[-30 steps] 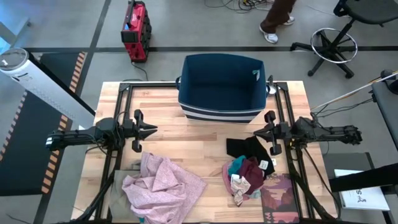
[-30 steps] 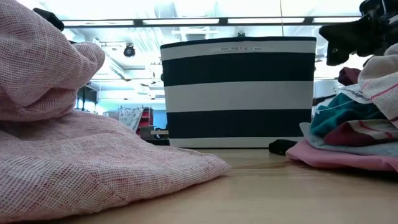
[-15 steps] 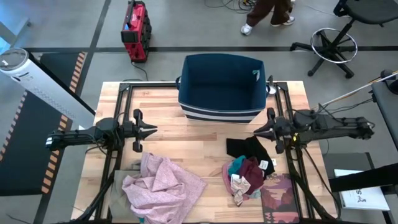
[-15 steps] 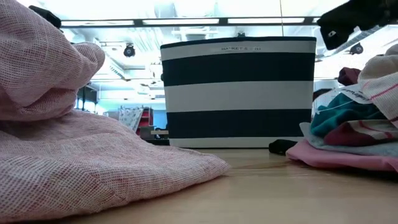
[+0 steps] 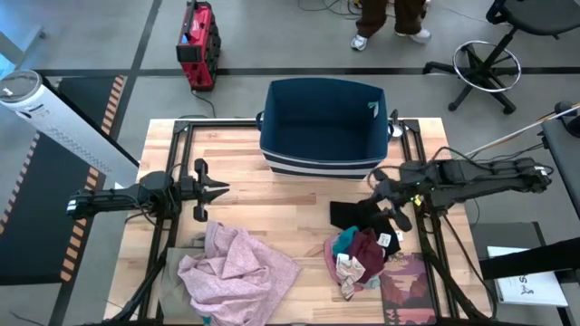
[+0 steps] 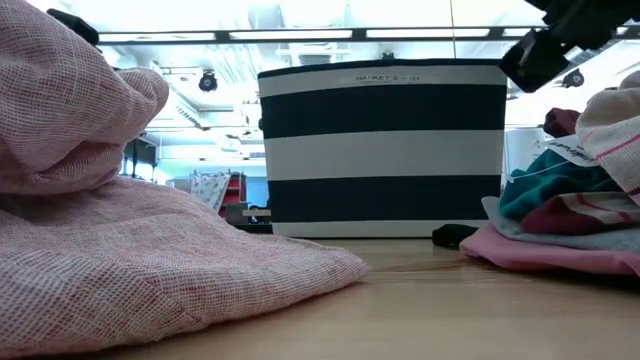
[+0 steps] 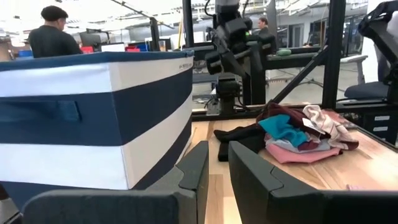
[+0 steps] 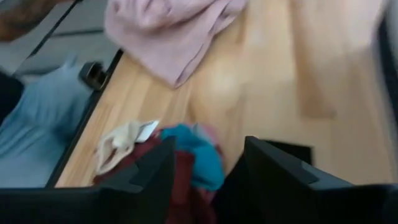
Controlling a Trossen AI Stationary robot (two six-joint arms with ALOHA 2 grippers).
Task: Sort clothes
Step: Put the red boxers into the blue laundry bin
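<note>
On the table's right, the clothes form a small pile: a black piece point(image 5: 356, 215), teal point(image 5: 346, 240), maroon point(image 5: 368, 246) and white point(image 5: 348, 266) pieces on a pink one point(image 6: 540, 250). My right gripper point(image 5: 383, 201) hangs open above the black piece, tipped down. In the right wrist view the teal piece point(image 8: 202, 152) shows between its fingers, untouched. A large pale pink garment point(image 5: 237, 267) lies at the near left over a khaki one point(image 5: 172, 272). My left gripper point(image 5: 225, 188) waits at the left, slightly open, pointing across the table.
A navy bin with white stripes point(image 5: 322, 127) stands open at the table's far middle. A dark red patterned booklet point(image 5: 408, 285) lies at the near right corner. Bare wood point(image 5: 281, 204) lies between the two grippers. A person point(image 5: 390, 18) walks beyond the far edge.
My right gripper has moved a little toward the table's near edge, over the black piece of the pile, and tipped its fingers downward. Its fingers have opened. The clothes and my left arm have stayed where they were.
</note>
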